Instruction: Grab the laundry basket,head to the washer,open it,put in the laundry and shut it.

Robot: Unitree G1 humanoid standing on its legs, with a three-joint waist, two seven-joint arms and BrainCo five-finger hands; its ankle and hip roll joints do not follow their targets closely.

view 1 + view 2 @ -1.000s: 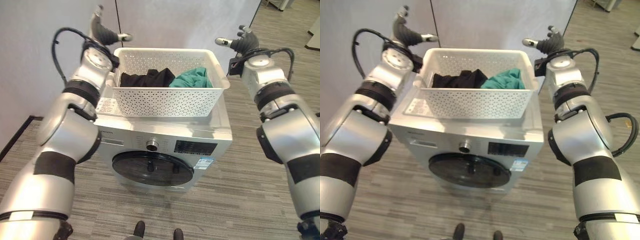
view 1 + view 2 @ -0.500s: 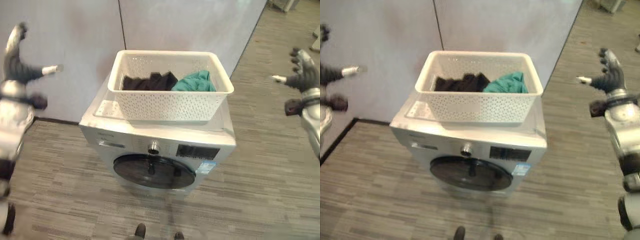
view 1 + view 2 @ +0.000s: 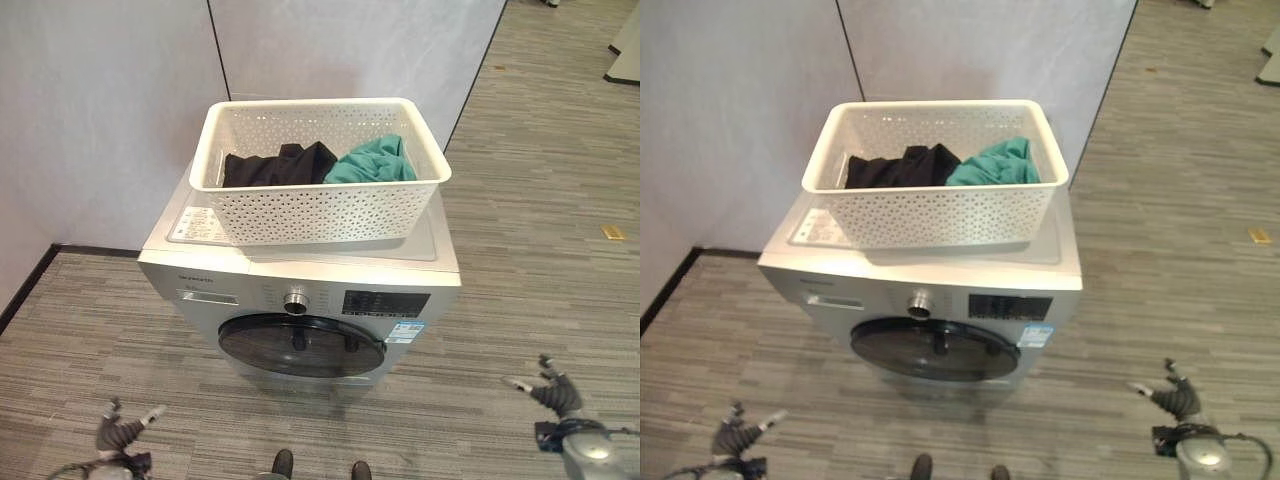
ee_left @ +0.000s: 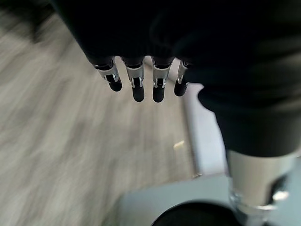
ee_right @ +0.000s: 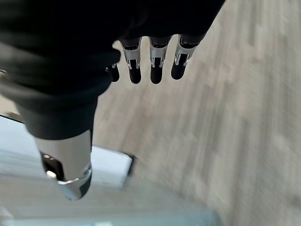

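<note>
The laundry basket (image 3: pixel 320 170) stands on top of the washer (image 3: pixel 300 300), pushed towards the washer's back edge and overhanging it a little at the rear, with a black garment (image 3: pixel 265 165) in its left half and a teal garment (image 3: pixel 368 162) in its right half. A second ago my hands were up at the basket's two short sides; now both arms have dropped away, and the basket sits free, touched by nothing. I judge that the carrying and the walk are done and that opening comes next: the round door (image 3: pixel 300 345) on the washer's front is shut, and the knob (image 3: pixel 295 301) sits just above it. My left hand (image 3: pixel 122 430) hangs low, off the washer's front left corner, and my right hand (image 3: pixel 552 392) hangs low, well off the front right corner. The head views give only small shapes of them with thumbs sticking out; the wrist views settle the rest, showing my left fingers (image 4: pixel 137 84) and right fingers (image 5: pixel 155 63) straight and relaxed over bare wooden floor (image 5: pixel 225 122), holding nothing. The left wrist view also catches the washer's front and a dark arc of the door.
</note>
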